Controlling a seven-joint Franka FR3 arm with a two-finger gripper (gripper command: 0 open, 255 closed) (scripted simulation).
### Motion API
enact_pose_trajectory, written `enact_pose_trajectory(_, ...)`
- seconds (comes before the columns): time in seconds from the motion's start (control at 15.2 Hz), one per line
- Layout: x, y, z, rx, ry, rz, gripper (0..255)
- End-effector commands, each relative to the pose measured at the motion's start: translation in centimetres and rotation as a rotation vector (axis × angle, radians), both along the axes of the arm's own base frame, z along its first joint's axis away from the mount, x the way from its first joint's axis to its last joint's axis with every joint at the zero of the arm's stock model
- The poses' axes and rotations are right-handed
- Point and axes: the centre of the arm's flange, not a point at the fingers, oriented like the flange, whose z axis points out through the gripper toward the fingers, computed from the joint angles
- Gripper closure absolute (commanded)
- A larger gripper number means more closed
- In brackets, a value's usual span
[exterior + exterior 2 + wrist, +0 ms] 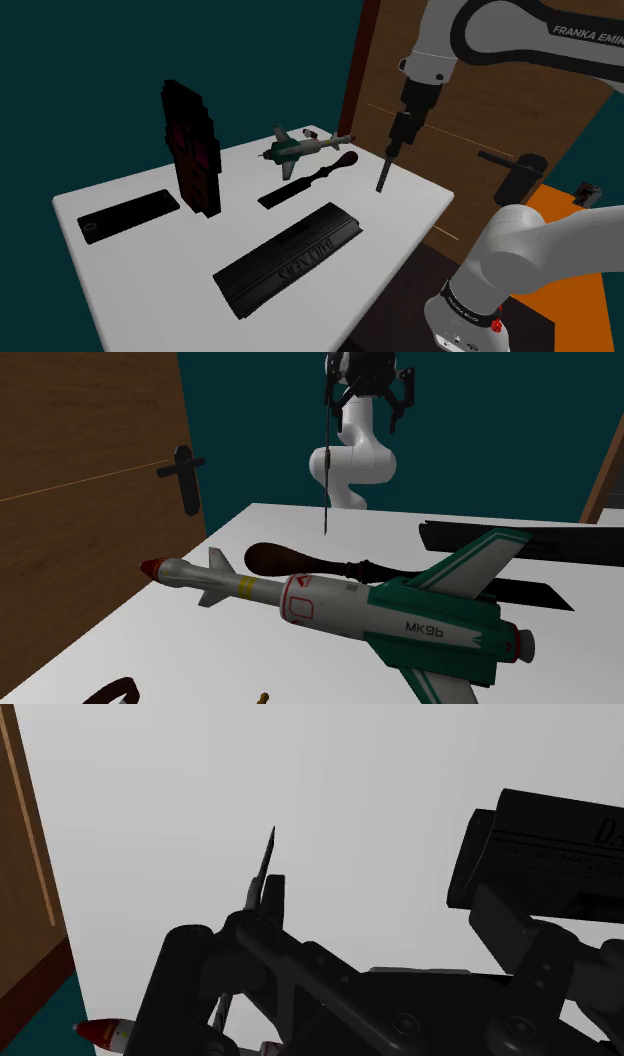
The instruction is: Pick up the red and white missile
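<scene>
High above the door-side edge of the white table [150,270], my gripper [401,135] hangs pointing down with its jaws released. The two black fingers stand apart and clasp nothing.

Closest to me, a thin dark sliver [327,482], pointed at its lower end, hangs along one finger and reaches toward the tabletop. Whether it touches that finger I cannot tell.

Next comes the missile [300,602], lying flat on the table below my jaws and off to their left in the shoulder view, apart from them. It has a white body, a red nose and green-and-white tail fins marked MK9b. The red nose points toward the door side. In the wrist view it peeks out beside the outer flank of one finger, not between the two.

Just beside the missile, on its side nearer the shoulder camera, lies a chisel [315,180] with a dark brown handle, the handle end near the missile's nose. A long dark folded newspaper with printed lettering lies nearer that camera again. Toward the shoulder view's left, a dark blocky figure [192,150] stands upright next to a flat black slab [130,215]. Behind the table rises a wooden door [90,472] with a black lever handle [183,477].
</scene>
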Motion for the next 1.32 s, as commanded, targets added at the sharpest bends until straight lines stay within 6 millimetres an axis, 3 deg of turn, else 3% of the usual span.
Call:
enact_pose_trajectory(0.0,0.0,0.0,0.0,0.000,0.000,0.000,0)
enact_pose_trajectory(0.33,4.9,-4.4,-1.5,0.017,0.009,0.232,0)
enact_pose_trajectory(0.66,10.8,-7.6,-3.2,0.033,0.018,0.463,0)
enact_pose_trajectory(0.99,17.1,-9.3,-5.0,0.050,0.027,0.695,0)
enact_pose_trajectory(1.25,22.4,-9.5,-6.4,0.063,0.034,0.880,0)
